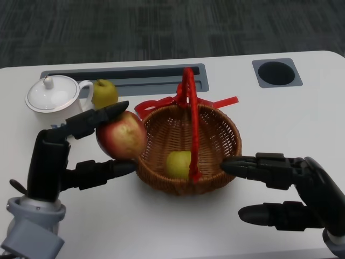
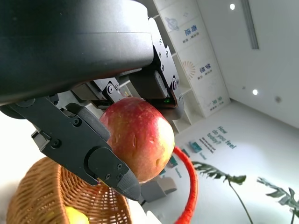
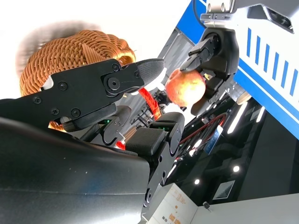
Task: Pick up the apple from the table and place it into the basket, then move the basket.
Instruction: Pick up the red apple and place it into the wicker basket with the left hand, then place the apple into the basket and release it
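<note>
Apple [image 1: 121, 135] is held up off the table [image 1: 302, 113] by the left hand [image 1: 70, 156]. It is pinched between black fingers [image 1: 105, 116] above it and more fingers below it, so it cannot roll away. It sits at about 9 o'clock from the basket [image 1: 215, 121], just beside the rim and maybe touching it. It is not over the middle yet.

A small yellow-green fruit [image 1: 178, 163] is already lying inside the basket. A red handle [image 1: 190, 108] stands up over the middle, from 12 o'clock to 6 o'clock. The open room for dropping the apple is judged to be the half on the 9 o'clock side of that handle.

The right hand [image 1: 285, 186] is kept open, with its fingers apart and nothing in them. Its upper fingertips reach the basket rim at about 4 o'clock, likely to keep the basket from sliding.

A white teapot [image 1: 53, 94] and a yellow pear [image 1: 104, 93] are placed at about 10 o'clock from the basket, behind the left hand. A knock is possible there if the arm is swung back.
</note>
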Robot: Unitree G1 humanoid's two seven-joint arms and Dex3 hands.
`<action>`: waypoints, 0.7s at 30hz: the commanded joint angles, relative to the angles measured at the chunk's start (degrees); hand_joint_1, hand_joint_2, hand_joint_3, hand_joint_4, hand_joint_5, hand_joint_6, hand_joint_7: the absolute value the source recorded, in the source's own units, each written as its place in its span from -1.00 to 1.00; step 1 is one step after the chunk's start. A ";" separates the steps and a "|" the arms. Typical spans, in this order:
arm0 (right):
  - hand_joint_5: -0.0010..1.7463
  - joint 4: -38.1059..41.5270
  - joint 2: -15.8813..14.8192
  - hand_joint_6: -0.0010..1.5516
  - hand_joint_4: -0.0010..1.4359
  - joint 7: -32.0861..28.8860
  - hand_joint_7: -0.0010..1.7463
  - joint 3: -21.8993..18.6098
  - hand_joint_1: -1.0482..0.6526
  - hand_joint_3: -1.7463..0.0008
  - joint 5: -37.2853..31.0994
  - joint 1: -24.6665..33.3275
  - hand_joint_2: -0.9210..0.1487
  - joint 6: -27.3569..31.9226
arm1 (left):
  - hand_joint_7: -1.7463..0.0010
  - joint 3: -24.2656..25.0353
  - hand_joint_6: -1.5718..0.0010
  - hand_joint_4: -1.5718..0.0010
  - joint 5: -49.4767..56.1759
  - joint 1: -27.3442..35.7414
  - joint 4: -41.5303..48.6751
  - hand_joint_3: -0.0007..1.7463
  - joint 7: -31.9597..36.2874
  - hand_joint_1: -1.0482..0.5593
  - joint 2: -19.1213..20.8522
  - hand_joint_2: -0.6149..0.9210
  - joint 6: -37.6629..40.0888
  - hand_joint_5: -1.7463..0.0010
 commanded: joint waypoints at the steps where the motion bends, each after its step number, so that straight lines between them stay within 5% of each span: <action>1: -1.00 0.42 -0.35 -0.12 0.05 -0.65 -1.00 -0.33 -0.40 0.96 -0.18 -0.27 -1.00 -0.69 | 0.98 -0.21 -0.47 -0.62 0.91 -1.10 -1.10 -1.00 -0.35 0.11 -0.50 0.83 0.72 0.97; 21: -1.00 -1.32 0.04 -0.11 0.05 -1.56 -1.00 -0.32 -0.40 0.96 -0.51 1.22 -1.00 -0.34 | 0.98 -3.23 -0.52 -0.67 3.86 -8.29 2.76 -1.00 -1.91 0.32 -3.16 0.79 8.63 0.96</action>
